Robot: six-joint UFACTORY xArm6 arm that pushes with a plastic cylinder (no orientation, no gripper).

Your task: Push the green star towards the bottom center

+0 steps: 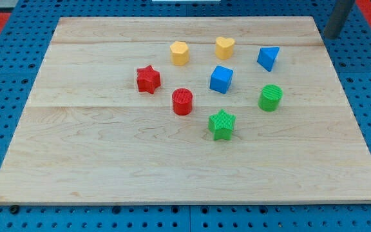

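The green star [221, 124] lies on the wooden board [108, 167], a little right of the board's middle. My rod shows at the view's top right, and my tip [330, 36] is at the board's top right corner, far up and right of the green star. A green cylinder [270, 98] stands up and right of the star. A red cylinder [182, 101] stands up and left of it.
A blue cube [221, 78] sits above the star, a blue triangular block [268, 58] further up right. A red star [148, 78] lies at the left. A yellow pentagon-like block [180, 53] and a yellow heart [225, 47] sit near the top. Blue pegboard surrounds the board.
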